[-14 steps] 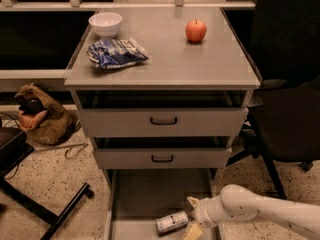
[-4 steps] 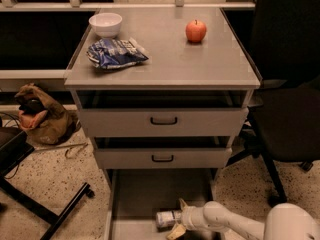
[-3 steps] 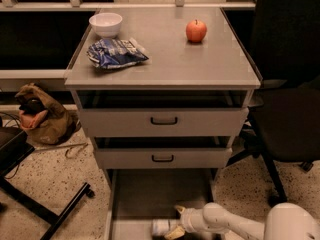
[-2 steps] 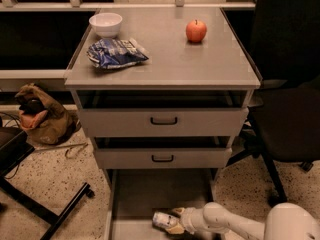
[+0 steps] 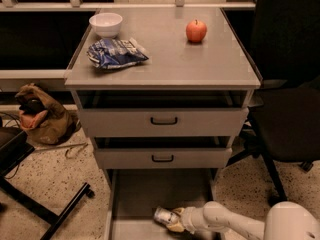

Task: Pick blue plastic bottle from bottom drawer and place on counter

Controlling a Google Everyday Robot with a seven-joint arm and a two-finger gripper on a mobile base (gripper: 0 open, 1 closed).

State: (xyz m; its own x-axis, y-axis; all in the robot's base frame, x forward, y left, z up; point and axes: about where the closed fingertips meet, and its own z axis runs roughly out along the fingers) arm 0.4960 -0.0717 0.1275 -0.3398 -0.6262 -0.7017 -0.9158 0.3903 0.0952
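Note:
The bottom drawer (image 5: 150, 194) is pulled open below the two upper grey drawers. The blue plastic bottle (image 5: 163, 216) lies on its side on the drawer floor, cap end pointing left. My gripper (image 5: 175, 220) reaches in from the lower right on a white arm and is at the bottle's right end, with the fingers around it. The counter (image 5: 165, 54) is the grey top of the cabinet, above.
On the counter stand a white bowl (image 5: 105, 24), a crinkled blue-and-white snack bag (image 5: 116, 53) and a red apple (image 5: 196, 31). A black chair (image 5: 287, 99) stands to the right. A brown bag (image 5: 40, 116) lies on the floor at left, near a black chair base (image 5: 45, 209).
The arm has reached left into the drawer and closed in on the bottle. The bottle has shifted slightly left and up on the drawer floor.

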